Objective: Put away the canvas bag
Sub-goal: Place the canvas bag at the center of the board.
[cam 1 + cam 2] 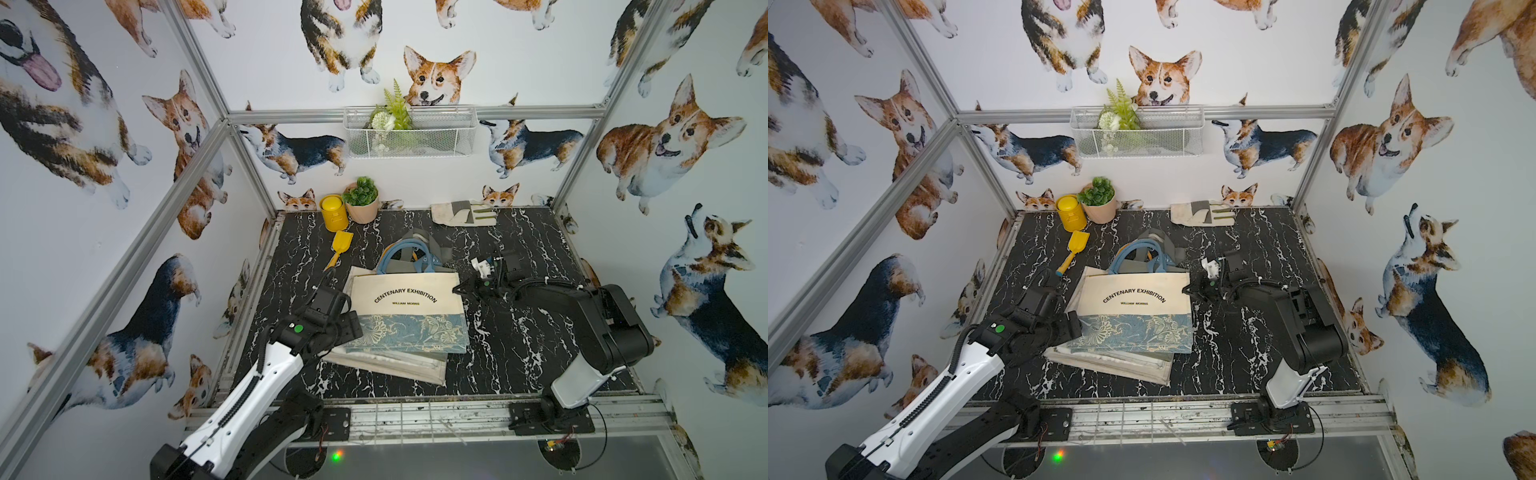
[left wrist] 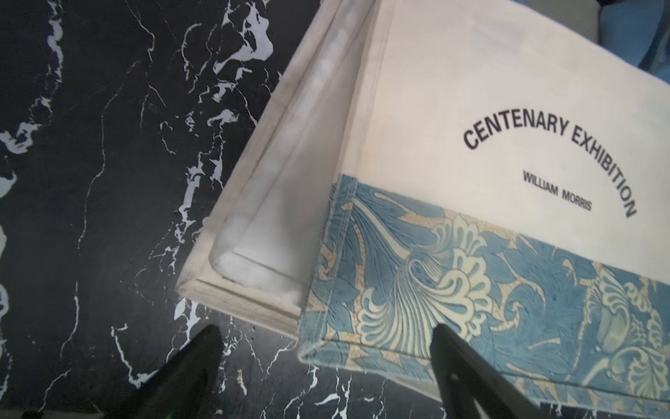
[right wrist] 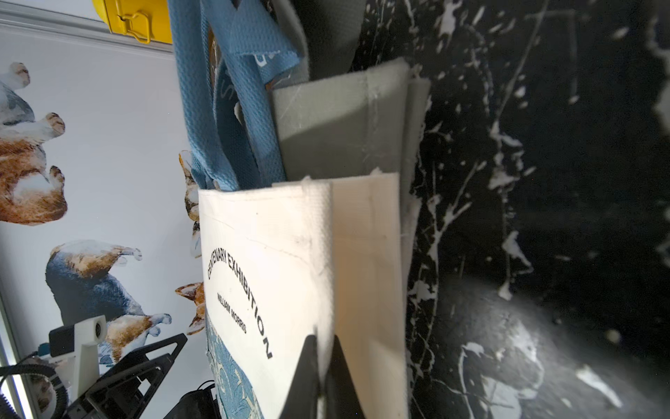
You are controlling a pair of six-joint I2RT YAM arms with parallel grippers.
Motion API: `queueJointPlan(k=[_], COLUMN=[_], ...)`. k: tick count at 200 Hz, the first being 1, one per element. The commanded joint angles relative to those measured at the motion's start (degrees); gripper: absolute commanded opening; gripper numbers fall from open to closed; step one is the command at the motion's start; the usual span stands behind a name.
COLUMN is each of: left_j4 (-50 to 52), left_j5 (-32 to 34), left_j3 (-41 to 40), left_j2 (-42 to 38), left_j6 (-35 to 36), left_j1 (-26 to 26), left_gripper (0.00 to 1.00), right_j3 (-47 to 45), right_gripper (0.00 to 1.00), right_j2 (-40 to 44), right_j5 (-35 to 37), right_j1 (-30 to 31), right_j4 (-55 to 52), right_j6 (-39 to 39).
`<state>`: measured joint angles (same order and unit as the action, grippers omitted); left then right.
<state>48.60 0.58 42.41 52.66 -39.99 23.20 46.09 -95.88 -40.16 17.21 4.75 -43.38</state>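
The canvas bag (image 1: 407, 307) (image 1: 1133, 305) is cream, printed CENTENARY EXHIBITION, with a blue floral band and blue handles (image 1: 401, 253). It lies flat on top of a stack of other folded bags (image 1: 386, 363) in the middle of the black marble table. My right gripper (image 1: 459, 289) (image 3: 323, 339) is shut on the bag's right side edge, with the cream cloth pinched between its fingers. My left gripper (image 2: 326, 328) stands open at the bag's near left corner. The blue band's corner (image 2: 326, 348) shows between its fingers, which hold nothing.
A yellow can (image 1: 331, 212), a potted plant (image 1: 361, 203) and a yellow scoop (image 1: 340, 245) stand at the back left. A work glove (image 1: 463, 212) lies at the back right. A white wire basket (image 1: 440, 133) with fake greenery hangs on the back wall.
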Motion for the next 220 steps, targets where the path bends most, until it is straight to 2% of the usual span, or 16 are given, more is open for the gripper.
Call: queueJointPlan(k=[1,38,70,90,112,131,159,181,220], left_j4=[-8.7,-17.8,-19.6,-20.2,-19.8,-19.7,-18.0,-15.5,-9.2], left_j5=[-7.7,-14.0,-13.9,-13.6,-12.1,-10.9,-8.5,-6.1,-2.5], left_j3=[-0.1,0.3,0.2,-0.1,0.1,0.8,3.3,5.9,15.7], left_j2=[4.6,13.1,17.3,18.2,18.8,18.6,17.1,14.3,12.3], left_j6=[6.7,7.2,7.9,8.7,9.7,10.8,12.7,14.4,18.3], left_j1=[-3.3,-3.5,-3.4,-3.5,-3.4,-3.4,-3.5,-3.5,-3.5], left_gripper=[0.93,0.91,0.83,0.69,0.47,0.33,0.0,0.0,0.0], right_j3=[1.0,2.5,3.6,4.3,4.7,5.4,6.4,6.9,9.9], right_gripper=[0.01,0.02,0.01,0.01,0.01,0.01,0.0,0.0,0.0], right_j2=[-0.4,-0.8,-1.3,-1.8,-2.0,-2.4,-2.2,0.5,7.5], right_j5=[2.1,1.6,1.1,0.8,0.5,0.0,-0.5,-0.6,0.3], right_j1=[-0.1,0.1,0.2,0.2,0.4,0.6,1.2,2.0,4.5], right_j4=[-1.7,-4.0,-6.0,-6.9,-7.5,-8.3,-10.0,-11.3,-20.3], right_j6=[1.8,3.6,5.2,5.9,6.5,7.3,8.6,8.9,12.3])
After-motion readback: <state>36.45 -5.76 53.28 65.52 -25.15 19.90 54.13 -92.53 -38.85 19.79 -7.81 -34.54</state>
